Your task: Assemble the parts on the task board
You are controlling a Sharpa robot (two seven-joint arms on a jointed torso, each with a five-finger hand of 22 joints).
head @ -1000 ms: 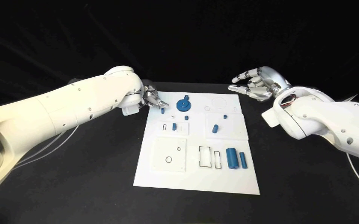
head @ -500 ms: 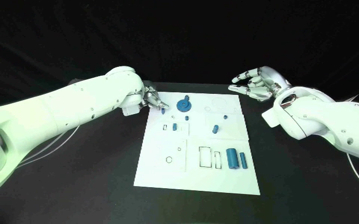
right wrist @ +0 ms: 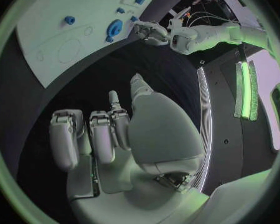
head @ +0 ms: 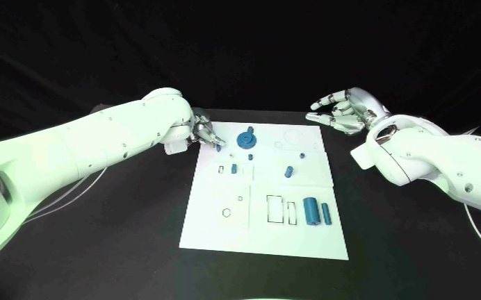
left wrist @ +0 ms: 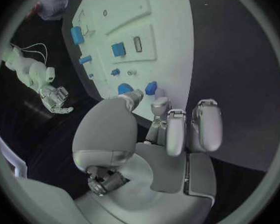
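Note:
The white task board (head: pixel 263 234) lies in the middle of the black table. My left hand (head: pixel 204 134) hovers at the board's far left corner and reaches for a small blue part (head: pixel 217 147), thumb and finger still open; in the left wrist view the part (left wrist: pixel 150 88) sits at the fingertips (left wrist: pixel 160 106) just over the board's edge. A blue gear-like part (head: pixel 247 139) stands on the board right beside it. My right hand (head: pixel 342 113) hangs beyond the far right corner, fingers apart and holding nothing, as its wrist view (right wrist: pixel 115 134) also shows.
Small blue pieces (head: pixel 233 169) (head: pixel 288 171) stand in the board's middle row, and two blue cylinders (head: pixel 317 212) lie near its right edge. Rectangular slots (head: pixel 274 209) and a round hole (head: pixel 226 212) lie in the near half. Black table surrounds the board.

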